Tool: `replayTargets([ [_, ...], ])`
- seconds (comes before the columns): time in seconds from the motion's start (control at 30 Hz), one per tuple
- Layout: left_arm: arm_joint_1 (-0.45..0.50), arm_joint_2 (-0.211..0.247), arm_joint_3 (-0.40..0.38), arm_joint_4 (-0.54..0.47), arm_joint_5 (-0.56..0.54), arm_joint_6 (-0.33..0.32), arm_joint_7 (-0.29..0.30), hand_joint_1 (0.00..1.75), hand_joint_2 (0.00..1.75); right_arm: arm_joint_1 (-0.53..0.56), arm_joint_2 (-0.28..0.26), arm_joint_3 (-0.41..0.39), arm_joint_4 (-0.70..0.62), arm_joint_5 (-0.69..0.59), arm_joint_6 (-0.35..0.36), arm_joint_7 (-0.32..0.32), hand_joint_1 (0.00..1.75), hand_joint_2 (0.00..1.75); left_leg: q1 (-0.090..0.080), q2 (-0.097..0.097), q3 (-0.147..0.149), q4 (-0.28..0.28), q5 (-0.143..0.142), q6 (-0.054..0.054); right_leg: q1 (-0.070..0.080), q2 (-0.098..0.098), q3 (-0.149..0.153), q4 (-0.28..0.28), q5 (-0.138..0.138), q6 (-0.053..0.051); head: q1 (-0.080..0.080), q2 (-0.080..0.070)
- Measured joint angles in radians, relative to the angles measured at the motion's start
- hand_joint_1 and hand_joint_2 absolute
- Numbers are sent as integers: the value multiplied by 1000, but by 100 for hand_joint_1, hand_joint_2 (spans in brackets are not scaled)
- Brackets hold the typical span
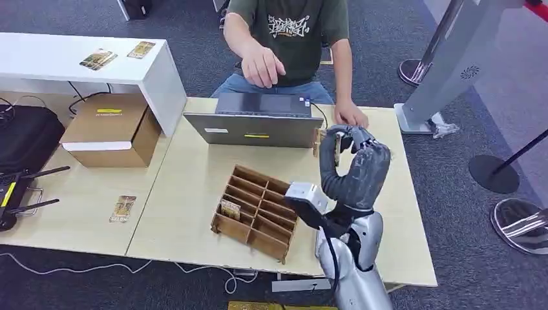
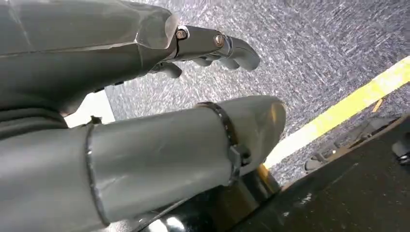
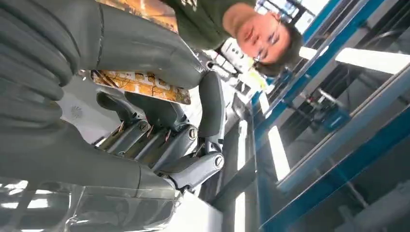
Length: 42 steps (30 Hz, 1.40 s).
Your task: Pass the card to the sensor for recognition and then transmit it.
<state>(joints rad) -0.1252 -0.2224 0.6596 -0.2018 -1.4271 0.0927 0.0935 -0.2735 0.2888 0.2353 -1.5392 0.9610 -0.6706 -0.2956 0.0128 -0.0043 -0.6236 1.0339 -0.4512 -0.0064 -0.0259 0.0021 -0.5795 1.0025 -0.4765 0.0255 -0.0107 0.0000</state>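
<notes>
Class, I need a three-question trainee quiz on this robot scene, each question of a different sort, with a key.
1. True or false: the right hand holds a card.
2. Where does the wooden tray sit: (a) on the white shelf, (b) on the table in front of the laptop, (c) on the cardboard box?
3. Fill in: the person sits behind the ____.

Key: 1 true; 2 b; 3 laptop.
</notes>
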Motion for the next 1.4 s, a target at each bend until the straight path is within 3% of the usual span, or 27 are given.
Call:
replayTargets([
  [0.17,-17,0,-14,0,-19,-20,2,0,0,-145,32,-48,101,27,0,44,175,175,0,0,0,0,1,0,0,0,0,1,1,-1,0,0],
  [0.4,-22,0,-27,0,-26,-24,3,0,0,-212,46,-72,175,37,0,55,175,175,0,0,0,0,1,0,0,0,-1,1,1,-1,0,0],
  [0.93,-41,2,-71,0,-85,-81,8,0,0,-609,48,-140,624,315,0,190,175,175,0,0,0,0,2,0,0,1,-1,1,2,-1,0,0],
  [1.2,-45,3,-86,0,-99,-93,8,0,0,-697,48,-143,763,350,0,263,175,175,0,0,0,0,2,0,0,0,-1,1,2,-1,0,0],
  [1.4,-52,3,-96,0,-105,-96,10,0,0,-719,49,-152,826,371,0,272,175,175,0,0,0,0,2,0,0,0,-1,1,2,-1,0,0],
])
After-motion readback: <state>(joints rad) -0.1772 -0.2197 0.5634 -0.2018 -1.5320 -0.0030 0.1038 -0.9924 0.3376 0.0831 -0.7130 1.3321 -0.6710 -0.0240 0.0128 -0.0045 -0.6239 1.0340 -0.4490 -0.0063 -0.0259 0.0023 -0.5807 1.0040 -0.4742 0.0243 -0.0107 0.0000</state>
